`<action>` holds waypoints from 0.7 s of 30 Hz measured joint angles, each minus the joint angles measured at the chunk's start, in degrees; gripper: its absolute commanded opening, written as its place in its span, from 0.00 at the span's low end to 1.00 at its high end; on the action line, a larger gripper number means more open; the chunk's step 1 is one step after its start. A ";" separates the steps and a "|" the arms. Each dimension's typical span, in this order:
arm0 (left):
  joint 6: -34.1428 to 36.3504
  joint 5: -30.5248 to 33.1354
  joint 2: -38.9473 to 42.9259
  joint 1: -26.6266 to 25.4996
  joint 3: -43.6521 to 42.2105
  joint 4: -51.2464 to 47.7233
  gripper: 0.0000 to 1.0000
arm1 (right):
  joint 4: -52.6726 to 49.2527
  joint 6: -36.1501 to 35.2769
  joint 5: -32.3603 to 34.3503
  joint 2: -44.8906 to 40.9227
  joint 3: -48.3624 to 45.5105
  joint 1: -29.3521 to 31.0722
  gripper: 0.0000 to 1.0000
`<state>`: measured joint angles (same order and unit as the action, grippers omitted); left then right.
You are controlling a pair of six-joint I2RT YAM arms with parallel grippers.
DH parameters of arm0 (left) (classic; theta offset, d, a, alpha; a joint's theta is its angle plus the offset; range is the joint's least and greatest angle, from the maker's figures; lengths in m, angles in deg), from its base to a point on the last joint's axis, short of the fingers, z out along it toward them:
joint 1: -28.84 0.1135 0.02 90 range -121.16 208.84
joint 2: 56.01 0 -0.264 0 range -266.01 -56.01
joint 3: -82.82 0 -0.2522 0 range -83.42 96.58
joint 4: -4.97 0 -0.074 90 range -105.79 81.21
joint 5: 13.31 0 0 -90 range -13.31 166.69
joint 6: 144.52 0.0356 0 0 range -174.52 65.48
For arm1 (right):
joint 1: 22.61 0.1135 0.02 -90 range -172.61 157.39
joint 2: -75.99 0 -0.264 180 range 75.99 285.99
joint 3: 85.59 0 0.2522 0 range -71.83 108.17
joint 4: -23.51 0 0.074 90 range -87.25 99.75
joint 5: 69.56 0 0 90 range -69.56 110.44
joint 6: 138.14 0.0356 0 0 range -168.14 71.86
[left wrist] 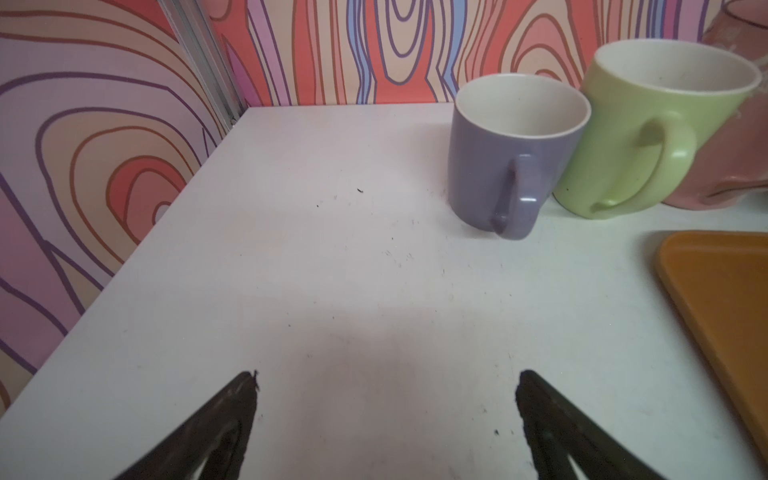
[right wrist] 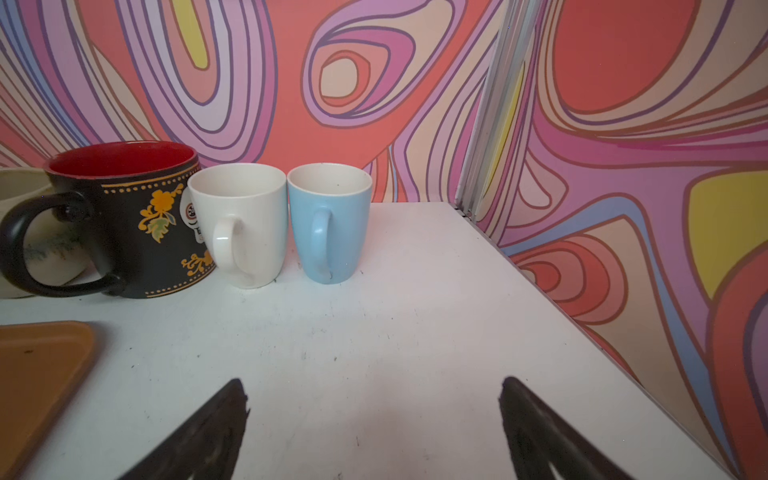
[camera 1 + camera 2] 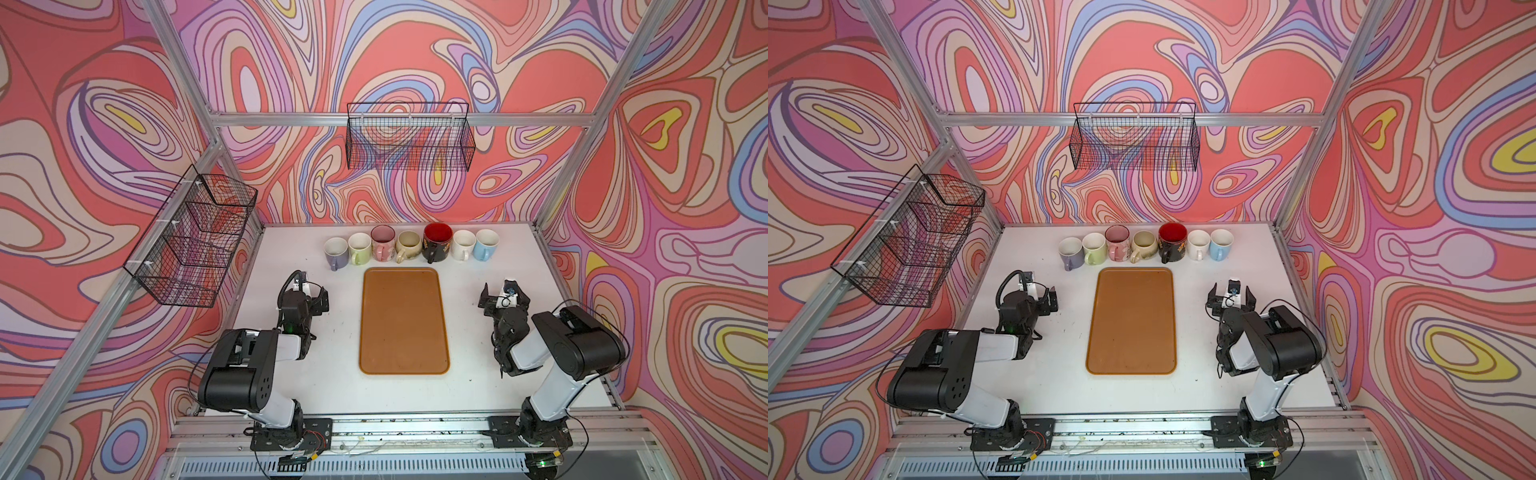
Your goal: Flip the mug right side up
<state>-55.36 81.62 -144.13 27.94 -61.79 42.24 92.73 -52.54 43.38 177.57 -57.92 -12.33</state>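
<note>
While spread fully wide, both jaws hold nothing.

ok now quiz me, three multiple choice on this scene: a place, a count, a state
1. Where in the row does the purple mug stand, in a top view? A) left end B) middle C) right end
2. How many mugs stand behind the tray? A) five B) seven C) nine
3. How is the left gripper? A) shut on a mug B) shut, empty C) open, empty

1 A: it ends the row beside the green mug.
2 B: seven open tops show.
3 C: its jaws stand wide apart over bare table.
</note>
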 measured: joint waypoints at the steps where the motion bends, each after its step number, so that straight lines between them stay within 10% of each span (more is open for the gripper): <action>1: -0.09 -0.31 0.00 0.28 0.07 0.00 1.00 | -1.38 0.17 -0.61 0.26 0.83 -0.48 0.98; 21: -0.48 -2.14 -0.02 0.52 0.07 -1.40 1.00 | -25.20 7.10 -11.02 -2.60 12.41 -9.60 0.98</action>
<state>-55.84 79.48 -144.15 28.46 -61.73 40.84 67.53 -45.44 32.37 174.97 -45.50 -21.92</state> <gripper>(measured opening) 0.999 0.984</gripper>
